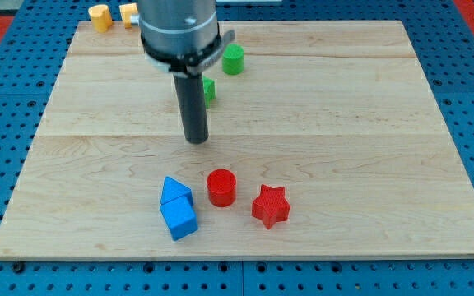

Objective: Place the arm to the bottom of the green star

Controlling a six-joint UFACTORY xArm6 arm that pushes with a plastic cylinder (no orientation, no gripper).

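Observation:
My tip (196,141) rests on the wooden board (344,148), left of centre. A green block (210,90), mostly hidden behind the rod, sits just above and to the right of the tip; its shape cannot be made out. A green cylinder (233,59) stands further up and to the right. The tip is below the hidden green block, a short way apart from it.
A red cylinder (220,187) and a red star (270,206) sit below the tip. Two blue blocks (176,207) lie at the lower left of them. Two yellow blocks (99,16) sit at the top left edge. The arm's grey housing (179,33) covers the top.

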